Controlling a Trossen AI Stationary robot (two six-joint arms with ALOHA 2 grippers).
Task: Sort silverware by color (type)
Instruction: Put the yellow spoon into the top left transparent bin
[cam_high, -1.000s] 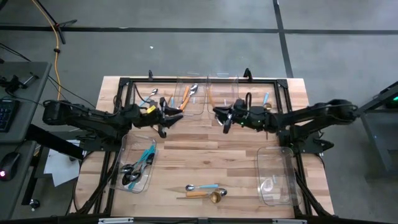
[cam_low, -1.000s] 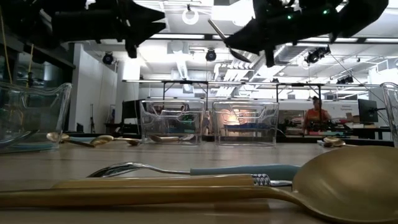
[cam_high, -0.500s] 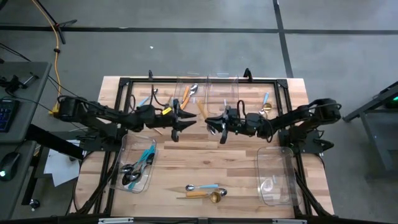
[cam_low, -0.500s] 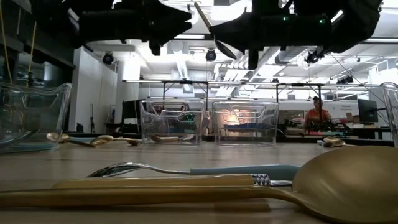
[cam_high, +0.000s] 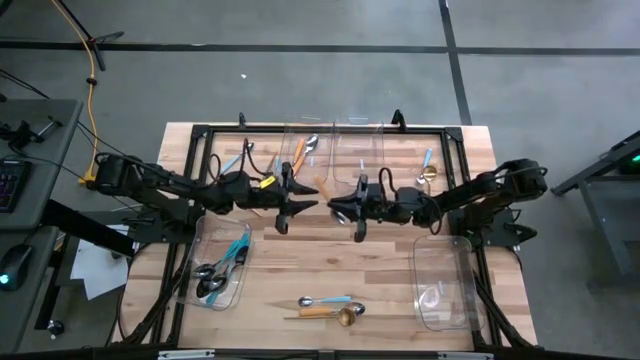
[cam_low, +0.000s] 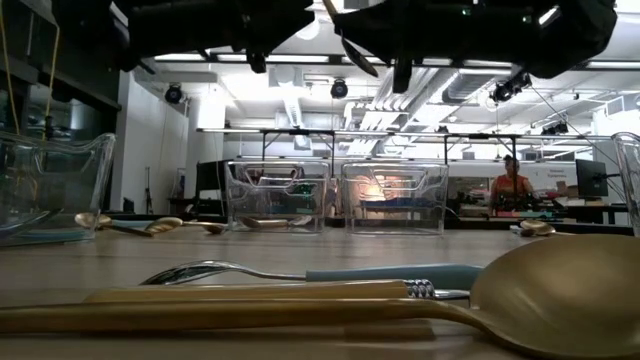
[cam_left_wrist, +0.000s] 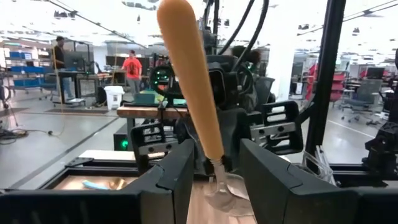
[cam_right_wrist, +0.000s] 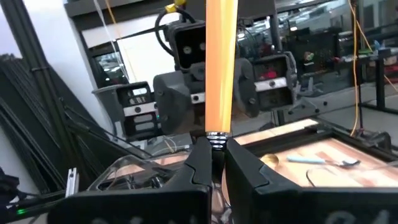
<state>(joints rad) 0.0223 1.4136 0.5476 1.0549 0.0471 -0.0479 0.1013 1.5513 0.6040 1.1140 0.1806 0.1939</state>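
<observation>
Right wrist view shows the right pincer (cam_right_wrist: 211, 163) closed tight on the neck of an orange-handled spoon (cam_right_wrist: 221, 62), handle up, above mid-counter (cam_high: 330, 270); facing it, the left pincer (cam_left_wrist: 211, 171) stands part open just short of the same spoon — a handover, I judge. Next: left closes, right lets go, then on to the far bin (cam_high: 300, 160) of orange ones

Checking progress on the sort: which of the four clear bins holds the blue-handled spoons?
The near-left bin, below the left arm: it alone holds blue-handled, dark-headed spoons.
</observation>
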